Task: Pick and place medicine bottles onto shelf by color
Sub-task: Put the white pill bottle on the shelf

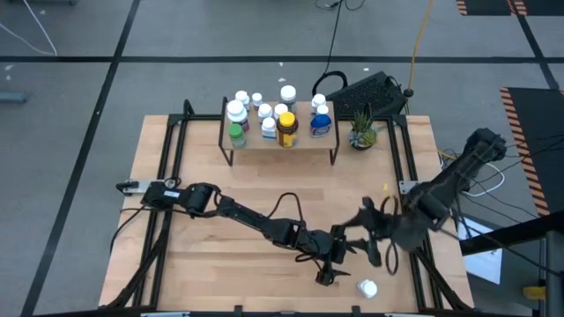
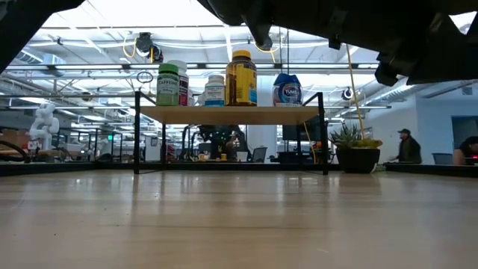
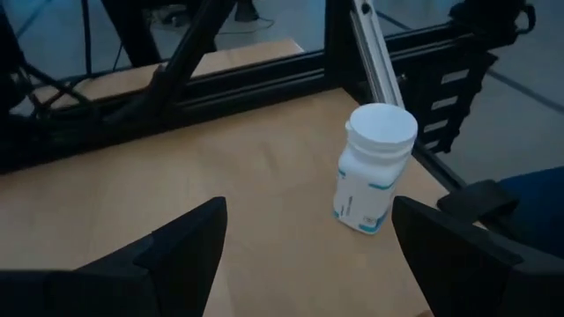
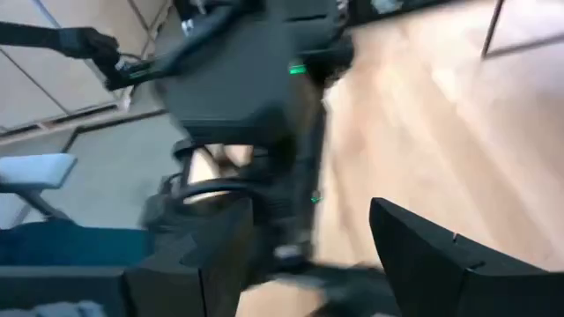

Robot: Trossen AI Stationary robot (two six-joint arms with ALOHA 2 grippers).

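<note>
A white medicine bottle with a white cap stands upright on its base near the table's near edge, right of centre. It also shows in the left wrist view. My left gripper is open and empty just left of it, and the bottle lies ahead of the open fingers. My right gripper is open and empty, above the table just beyond the bottle. The shelf at the far side carries several bottles, among them green, amber and blue-labelled.
A small potted plant stands right of the shelf and also shows in the low view. Black frame rails run along the table's right and left sides. My two arms are close together over the near middle. Bare wood lies before the shelf.
</note>
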